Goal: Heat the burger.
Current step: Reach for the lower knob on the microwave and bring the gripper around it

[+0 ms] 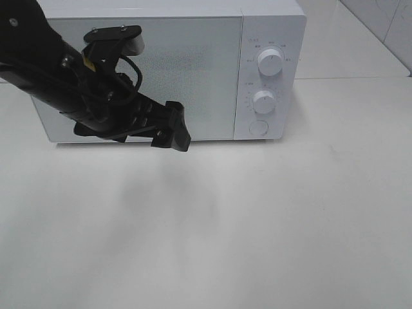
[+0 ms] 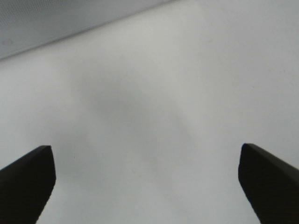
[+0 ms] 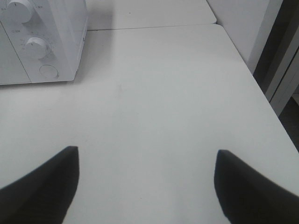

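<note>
Left pincer (image 2: 145,161) wide open, empty, near microwave (image 1: 193,64) door | right pincer (image 3: 145,161) open, empty, above table (image 3: 163,93)

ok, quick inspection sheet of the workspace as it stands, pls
Surface: white table, bare where it shows, no spills seen.
Job's things: burger not seen in any view; white microwave with its door shut, two knobs and a round button.
Clutter: nothing seen.
Grippers: left claw open and empty, in front of the microwave door, over the table; right claw open and empty, over the table off to the microwave's knob side.
Cables: black cable loop on the left arm; nothing loose on the table.
Surroundings: tiled wall behind, at the right.
</note>
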Controlling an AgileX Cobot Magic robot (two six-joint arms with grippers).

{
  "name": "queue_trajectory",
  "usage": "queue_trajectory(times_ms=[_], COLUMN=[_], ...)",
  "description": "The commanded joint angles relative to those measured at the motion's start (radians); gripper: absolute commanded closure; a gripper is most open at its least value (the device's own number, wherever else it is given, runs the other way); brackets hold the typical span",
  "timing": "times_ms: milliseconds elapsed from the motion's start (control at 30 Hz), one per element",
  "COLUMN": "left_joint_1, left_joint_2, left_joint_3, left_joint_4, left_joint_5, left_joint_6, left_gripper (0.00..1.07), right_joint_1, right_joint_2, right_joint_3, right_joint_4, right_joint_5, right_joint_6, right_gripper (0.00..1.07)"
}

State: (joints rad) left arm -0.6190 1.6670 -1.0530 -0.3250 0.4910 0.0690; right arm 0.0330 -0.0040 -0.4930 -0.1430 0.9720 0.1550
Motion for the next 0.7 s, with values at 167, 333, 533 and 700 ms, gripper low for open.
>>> queue_trajectory(times_ms=[167, 333, 533, 700], left_joint_1=[-0.001, 0.071, 0.212, 0.349], left_joint_2=[-0.099, -0.145, -0.182, -0.222], left_joint_3=[-0.008, -0.008, -0.008, -0.008], left_joint_4=[0.019, 0.021, 0.039, 0.076], left_joint_5=[0.211, 0.317, 0.417, 0.497], left_joint_6=[-0.006, -0.017, -0.016, -0.007], left_gripper=[0.06, 0.06, 0.06, 0.06], right_joint_1=[-0.007, -0.007, -0.007, -0.007], right_joint_2=[-0.027, -0.027, -0.027, -0.027], right_joint_3=[0.003, 0.003, 0.003, 0.003], right_joint_4=[0.001, 0.001, 0.001, 0.001], right_joint_5=[-0.008, -0.008, -0.008, -0.008], right_joint_6=[-0.001, -0.001, -0.001, -0.001], right_gripper=[0.31, 0.31, 0.31, 0.31])
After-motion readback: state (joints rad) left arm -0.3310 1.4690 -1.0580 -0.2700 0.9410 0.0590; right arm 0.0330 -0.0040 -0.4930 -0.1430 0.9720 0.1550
